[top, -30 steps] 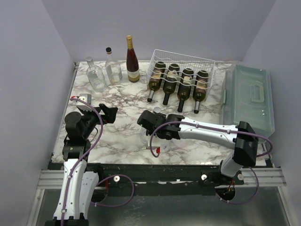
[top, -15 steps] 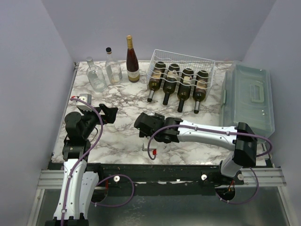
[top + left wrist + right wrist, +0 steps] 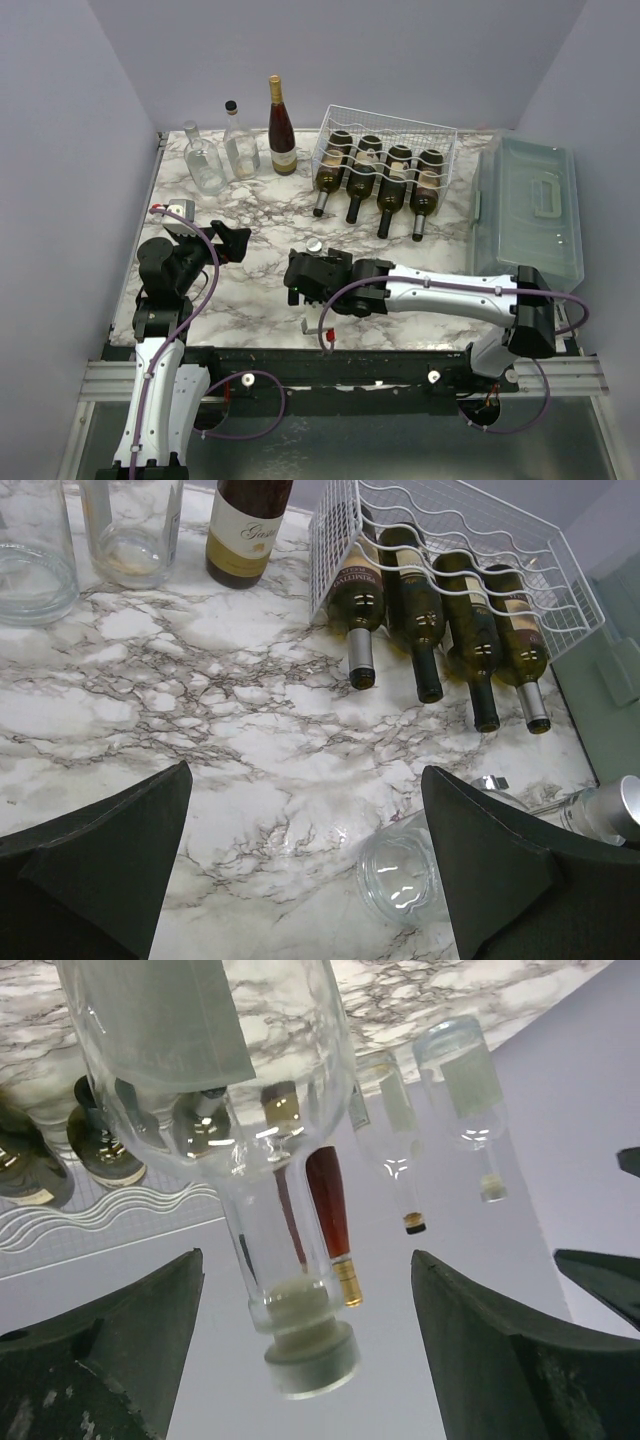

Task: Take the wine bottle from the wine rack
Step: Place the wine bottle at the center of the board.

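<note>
The wine rack (image 3: 440,135) is white wire; its bottles (image 3: 363,165) dark green; the table (image 3: 270,205) white marble veined grey-brown; the bin (image 3: 530,200) translucent grey-green; the cables (image 3: 216,265) purple.

**Setting:** robotics lab test cell.
**Enclosure:** plain pale grey walls (image 3: 70,150) box in the back and both sides.
**Fixture:** marble-patterned desk (image 3: 265,205), with an aluminium rail (image 3: 100,378) below its near edge.
**Equipment:** two robot arms mounted at that edge, left arm (image 3: 160,265) and right arm (image 3: 440,292), both trailing purple cables (image 3: 215,262).
**Props on the desk:** white wire wine rack (image 3: 400,125) cradling four dark wine bottles (image 3: 362,165), and a translucent lidded bin (image 3: 530,205).
</note>
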Motion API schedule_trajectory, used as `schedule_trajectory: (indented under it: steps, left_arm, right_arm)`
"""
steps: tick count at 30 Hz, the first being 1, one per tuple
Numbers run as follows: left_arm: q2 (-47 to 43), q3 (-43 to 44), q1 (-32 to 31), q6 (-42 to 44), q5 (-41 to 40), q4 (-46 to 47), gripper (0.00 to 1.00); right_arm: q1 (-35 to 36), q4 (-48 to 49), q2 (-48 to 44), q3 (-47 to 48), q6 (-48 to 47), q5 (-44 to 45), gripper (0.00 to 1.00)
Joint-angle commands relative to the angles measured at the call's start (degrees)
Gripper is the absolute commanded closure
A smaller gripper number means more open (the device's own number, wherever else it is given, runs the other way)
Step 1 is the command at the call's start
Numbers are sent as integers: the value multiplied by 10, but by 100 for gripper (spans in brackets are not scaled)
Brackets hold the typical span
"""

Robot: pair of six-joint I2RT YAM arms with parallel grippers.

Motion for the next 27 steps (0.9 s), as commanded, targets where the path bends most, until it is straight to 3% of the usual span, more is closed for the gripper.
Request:
schedule_trajectory:
  steps: [1, 15, 27]
  left_arm:
    - [1, 2, -1, 0, 11, 11, 1]
    - [9, -1, -1, 10, 49, 19, 1]
    - [12, -10, -1, 24, 150, 55, 2]
  right_arm:
    - [22, -50, -43, 14, -16, 0, 14]
    - [52, -117, -112, 20, 162, -47, 14]
    - [35, -74, -174, -20, 296, -104, 14]
